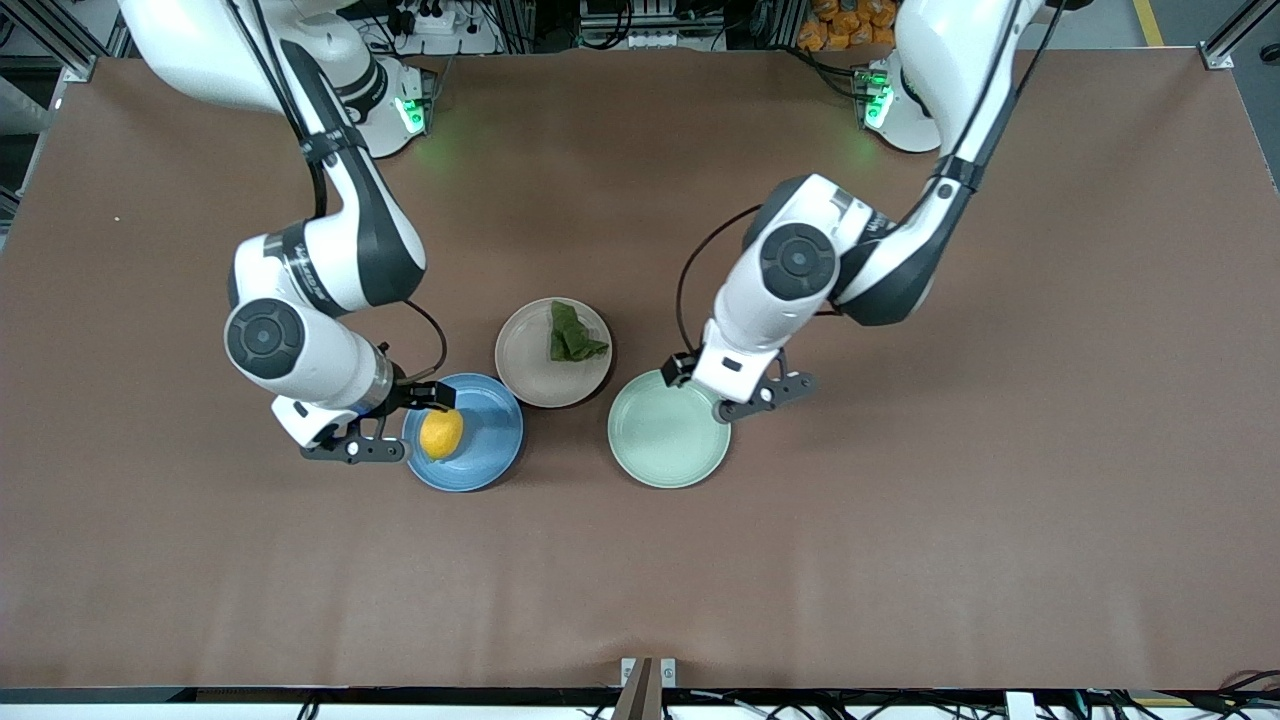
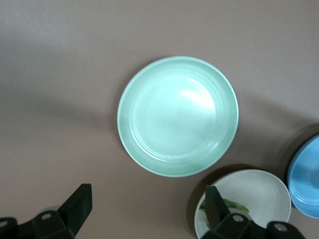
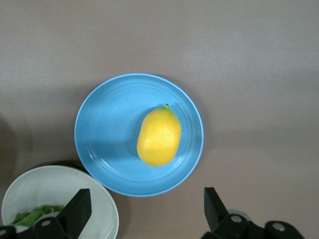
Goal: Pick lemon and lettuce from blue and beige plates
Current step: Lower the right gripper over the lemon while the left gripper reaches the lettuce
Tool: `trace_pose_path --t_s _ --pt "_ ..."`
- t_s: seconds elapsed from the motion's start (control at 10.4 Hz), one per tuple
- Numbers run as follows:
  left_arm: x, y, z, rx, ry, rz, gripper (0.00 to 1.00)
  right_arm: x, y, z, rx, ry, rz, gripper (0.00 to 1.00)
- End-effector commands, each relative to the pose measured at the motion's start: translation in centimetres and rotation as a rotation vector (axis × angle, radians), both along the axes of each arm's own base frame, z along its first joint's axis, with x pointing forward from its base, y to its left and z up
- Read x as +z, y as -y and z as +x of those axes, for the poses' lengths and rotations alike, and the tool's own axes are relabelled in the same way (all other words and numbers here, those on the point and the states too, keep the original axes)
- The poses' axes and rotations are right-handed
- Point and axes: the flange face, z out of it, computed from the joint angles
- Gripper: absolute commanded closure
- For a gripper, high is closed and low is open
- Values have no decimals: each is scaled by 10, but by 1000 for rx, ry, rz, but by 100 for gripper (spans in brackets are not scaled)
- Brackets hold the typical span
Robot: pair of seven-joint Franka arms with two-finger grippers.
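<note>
Front view: the lemon (image 1: 441,434) lies on the blue plate (image 1: 490,450), toward the right arm's end of the table (image 1: 900,550). The lettuce (image 1: 572,333) lies on the beige plate (image 1: 530,360), which sits just beside the blue plate and farther from the front camera. A mint green plate (image 1: 660,445) sits toward the left arm's end. The right gripper (image 1: 385,425) hangs over the blue plate's edge; the left gripper (image 1: 745,395) hangs over the green plate's rim.

Left wrist view: the left gripper (image 2: 147,214) is spread wide and holds nothing, above the green plate (image 2: 178,115), with the beige plate (image 2: 264,194) and lettuce (image 2: 232,205) beside it.

Right wrist view: the right gripper (image 3: 147,214) is spread wide, holding nothing, above the blue plate (image 3: 109,129) bearing the lemon (image 3: 159,136).
</note>
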Motion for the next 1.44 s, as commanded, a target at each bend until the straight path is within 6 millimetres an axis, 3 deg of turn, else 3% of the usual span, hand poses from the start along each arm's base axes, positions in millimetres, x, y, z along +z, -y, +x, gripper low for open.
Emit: trace_pose_path --t_s 0.0,0.58,0.77,1.06,1.34 --pt "-10 20 -4 43 34 -4 0 -22 3 -6 13 15 15 0" --pt "-56 76 -38 81 44 -46 0 -80 5 -9 5 52 15 0" --pt "-67 87 -43 124 52 -70 0 -94 6 -8 3 51 13 0" --pt "-88 117 -70 126 52 -92 0 -112 6 -8 1 49 9 0" --pt "-93 135 -83 140 78 -139 0 -121 8 -8 -6 46 6 0"
